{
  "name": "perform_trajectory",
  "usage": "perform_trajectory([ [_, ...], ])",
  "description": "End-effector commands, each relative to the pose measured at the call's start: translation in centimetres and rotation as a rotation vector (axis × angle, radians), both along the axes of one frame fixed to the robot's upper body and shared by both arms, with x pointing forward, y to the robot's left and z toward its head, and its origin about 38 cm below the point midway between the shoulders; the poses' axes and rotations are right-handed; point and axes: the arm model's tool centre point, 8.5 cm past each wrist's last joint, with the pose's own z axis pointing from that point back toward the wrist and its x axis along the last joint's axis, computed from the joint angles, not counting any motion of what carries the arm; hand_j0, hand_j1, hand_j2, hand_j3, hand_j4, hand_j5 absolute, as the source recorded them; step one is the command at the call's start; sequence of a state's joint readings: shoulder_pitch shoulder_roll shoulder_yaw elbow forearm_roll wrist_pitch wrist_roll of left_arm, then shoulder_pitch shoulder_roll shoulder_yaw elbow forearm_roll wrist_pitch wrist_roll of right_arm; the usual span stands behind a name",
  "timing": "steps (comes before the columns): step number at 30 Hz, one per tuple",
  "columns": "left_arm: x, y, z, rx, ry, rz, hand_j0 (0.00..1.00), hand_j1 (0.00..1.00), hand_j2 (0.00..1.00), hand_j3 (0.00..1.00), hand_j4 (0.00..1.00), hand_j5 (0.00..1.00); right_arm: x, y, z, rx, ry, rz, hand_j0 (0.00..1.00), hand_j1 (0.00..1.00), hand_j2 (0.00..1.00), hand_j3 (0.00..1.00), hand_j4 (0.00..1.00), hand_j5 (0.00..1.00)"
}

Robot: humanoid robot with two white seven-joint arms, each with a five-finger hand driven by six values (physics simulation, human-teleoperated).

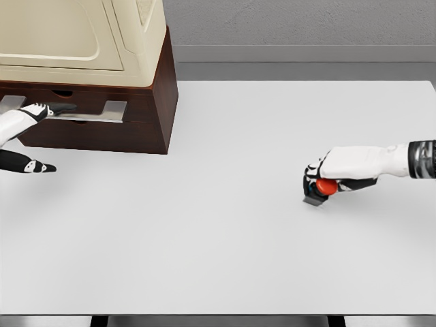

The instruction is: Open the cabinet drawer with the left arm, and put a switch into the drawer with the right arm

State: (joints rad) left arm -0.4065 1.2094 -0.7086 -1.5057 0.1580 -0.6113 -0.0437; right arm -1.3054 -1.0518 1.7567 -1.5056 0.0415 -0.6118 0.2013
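Note:
A dark brown cabinet [146, 116] stands at the table's back left, with a cream appliance on top. Its upper drawer [102, 112] shows a pale grey strip and looks shut. My left hand [42, 136] is at the drawer's left end, open. Its upper fingers [58, 109] lie against the drawer front and its thumb [34, 166] is spread low over the table. At the right, my right hand [325, 182] is shut on the switch [324, 188], a grey base with a red button. The switch base touches or sits just above the table.
The white table [218, 238] spans the view, its front edge near the bottom of the picture. A lower drawer [82, 124] sits shut under the upper one. The cream appliance [82, 41] overhangs the cabinet top.

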Motion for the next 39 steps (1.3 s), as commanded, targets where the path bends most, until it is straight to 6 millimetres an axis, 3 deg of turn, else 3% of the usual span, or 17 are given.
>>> perform_trajectory([
  [1, 0.1, 0.1, -0.2, -0.008, 0.004, 0.006, 1.0, 1.0, 1.0, 1.0, 1.0, 1.0, 0.3, 0.7, 0.3, 0.05, 0.013, -0.013, 0.42, 0.42, 0.42, 0.42, 0.42, 0.42],
  [14, 0.0, -0.2, -0.7, 0.0, 0.029, -0.01, 1.0, 1.0, 1.0, 1.0, 1.0, 1.0, 1.7, 4.4, 1.6, 0.185, 0.053, -0.007, 0.42, 0.42, 0.42, 0.42, 0.42, 0.42],
  [25, -0.8, 0.6, 0.5, 0.045, 0.043, -0.02, 1.0, 1.0, 1.0, 1.0, 1.0, 1.0, 3.2, 5.2, 2.2, 0.233, 0.065, -0.035, 0.41, 0.41, 0.41, 0.41, 0.41, 0.41],
  [33, -0.5, 0.9, 1.3, 0.036, 0.032, -0.008, 1.0, 1.0, 1.0, 1.0, 1.0, 1.0, 3.7, 9.2, 3.0, 0.277, 0.067, 0.041, 0.41, 0.41, 0.41, 0.41, 0.41, 0.41],
  [39, -0.2, 0.8, 0.6, 0.02, 0.036, 0.001, 1.0, 1.0, 1.0, 1.0, 1.0, 1.0, 3.9, 10.2, 3.9, 0.307, 0.067, 0.049, 0.41, 0.41, 0.41, 0.41, 0.41, 0.41],
])
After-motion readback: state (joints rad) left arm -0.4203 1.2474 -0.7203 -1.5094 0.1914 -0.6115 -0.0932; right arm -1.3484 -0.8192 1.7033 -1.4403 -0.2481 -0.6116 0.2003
